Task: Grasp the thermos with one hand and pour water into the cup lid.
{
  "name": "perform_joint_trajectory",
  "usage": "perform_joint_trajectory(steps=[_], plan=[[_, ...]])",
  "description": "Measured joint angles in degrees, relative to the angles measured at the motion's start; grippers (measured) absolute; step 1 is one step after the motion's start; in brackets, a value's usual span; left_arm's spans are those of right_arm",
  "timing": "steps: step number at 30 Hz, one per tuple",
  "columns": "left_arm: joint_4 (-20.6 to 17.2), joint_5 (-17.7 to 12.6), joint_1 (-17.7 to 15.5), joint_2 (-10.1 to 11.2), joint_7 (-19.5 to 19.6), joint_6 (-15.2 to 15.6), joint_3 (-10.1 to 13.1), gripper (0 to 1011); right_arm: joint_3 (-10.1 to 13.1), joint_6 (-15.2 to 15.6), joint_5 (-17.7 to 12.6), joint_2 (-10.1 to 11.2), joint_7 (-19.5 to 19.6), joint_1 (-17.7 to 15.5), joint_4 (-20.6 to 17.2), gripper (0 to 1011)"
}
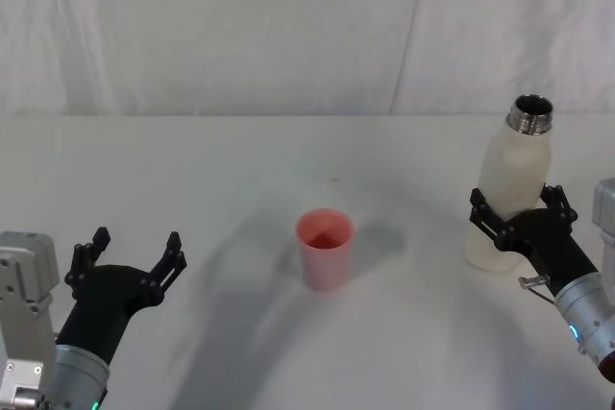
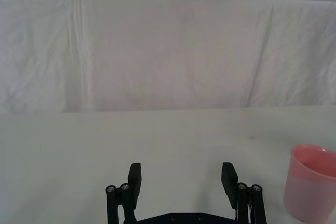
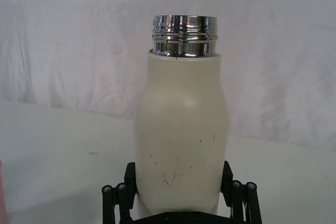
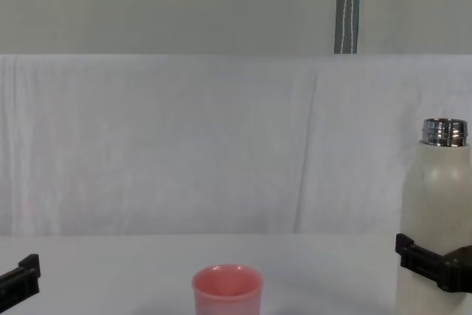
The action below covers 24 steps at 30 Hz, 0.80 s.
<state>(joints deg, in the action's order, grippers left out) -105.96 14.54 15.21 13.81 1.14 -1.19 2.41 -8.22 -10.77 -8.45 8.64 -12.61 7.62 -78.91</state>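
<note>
From the head, the right gripper (image 1: 520, 210) clasps the upright, uncapped thermos (image 1: 511, 180) at the table's (image 1: 240, 170) right; the pink cup (image 1: 325, 248) stands mid-table, contents unclear. At the left wrist, the left gripper (image 2: 182, 180) hangs spread, holding nothing. At the right wrist, fingers (image 3: 132, 182) flank the thermos (image 3: 181, 145).

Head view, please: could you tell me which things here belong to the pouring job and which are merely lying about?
Belonging to the job:
- the tall cream-white thermos with its silver threaded neck, upright and uncapped
- the small pink plastic cup lid, upright at the table's middle
- the right gripper, fingers around the thermos

Merely about:
- the left gripper, open
- the white table
- the white cloth backdrop
</note>
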Motion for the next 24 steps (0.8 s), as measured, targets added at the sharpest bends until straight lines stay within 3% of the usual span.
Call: perform_joint_trajectory(steps=[24], plan=[[0.0,0.0,0.0,0.0,0.0,0.0,0.0,1001,0.0,-0.1,-0.1,0.0,0.0,0.2,0.4,985]])
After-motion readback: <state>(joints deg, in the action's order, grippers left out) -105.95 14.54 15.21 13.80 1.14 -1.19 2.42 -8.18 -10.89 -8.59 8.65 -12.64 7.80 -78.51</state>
